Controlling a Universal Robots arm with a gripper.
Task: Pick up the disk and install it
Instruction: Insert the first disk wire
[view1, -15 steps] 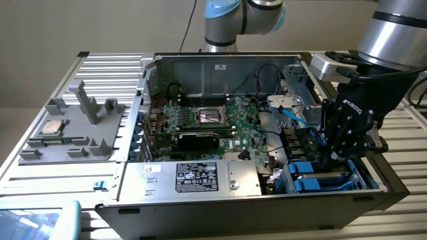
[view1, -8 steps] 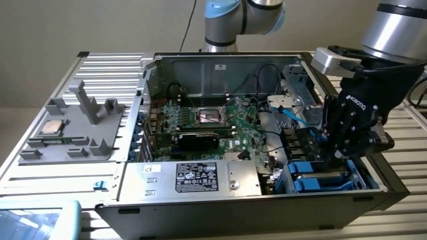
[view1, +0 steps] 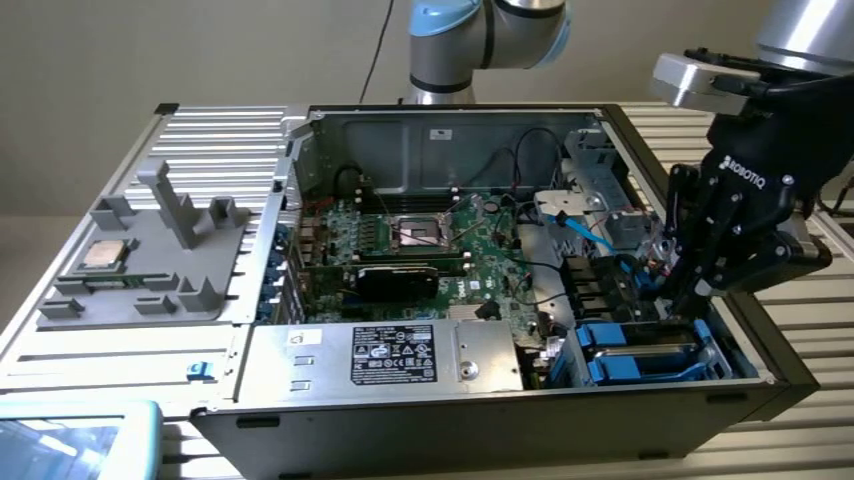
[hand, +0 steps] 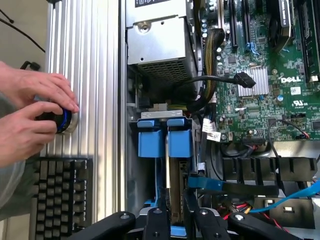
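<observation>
On the exterior view's left of the open computer case (view1: 400, 130) I see a grey plastic holder (view1: 160, 250) with a small silver chip (view1: 104, 255). Inside the case lies the motherboard (view1: 427, 240), and beyond it, toward the exterior view's right, my gripper (view1: 678, 296) reaches down over the drive bay. The wrist view adds a person's hands (hand: 30, 115) on a round knob beside a keyboard (hand: 62, 197). The disk (hand: 165, 165) sits edge-up in the bay, blue carrier tabs showing, the fingers (hand: 155, 220) slightly parted around its edge; whether they clamp it, I cannot tell.
</observation>
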